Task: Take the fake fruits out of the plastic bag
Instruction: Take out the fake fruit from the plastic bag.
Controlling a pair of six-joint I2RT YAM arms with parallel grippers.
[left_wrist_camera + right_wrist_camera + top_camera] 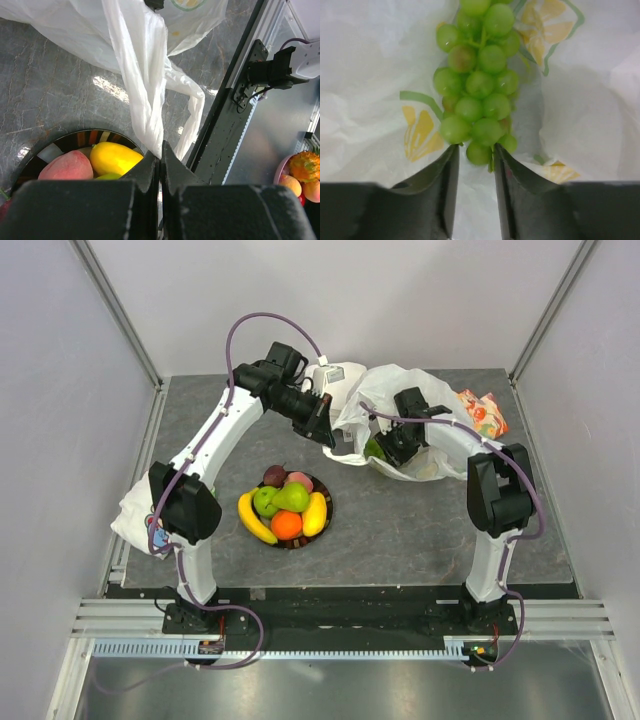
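Observation:
The white plastic bag (400,390) lies crumpled at the back of the table. My left gripper (325,430) is shut on a strand of the bag (142,80) and holds it up; its jaws (161,152) pinch the film. My right gripper (385,452) reaches into the bag's mouth. In the right wrist view a bunch of green grapes (480,90) lies on the bag's film (370,75), and the right gripper (475,150) stands open with the lowest grape between its tips. Several fake fruits (288,502) are piled on a dark-rimmed plate (308,540).
Orange fruit-patterned fabric (482,412) lies behind the bag at the back right. A white cloth bundle (135,515) sits at the table's left edge. The plate (95,136), with a yellow fruit (112,157) and a pink one (67,167), lies just under the left gripper.

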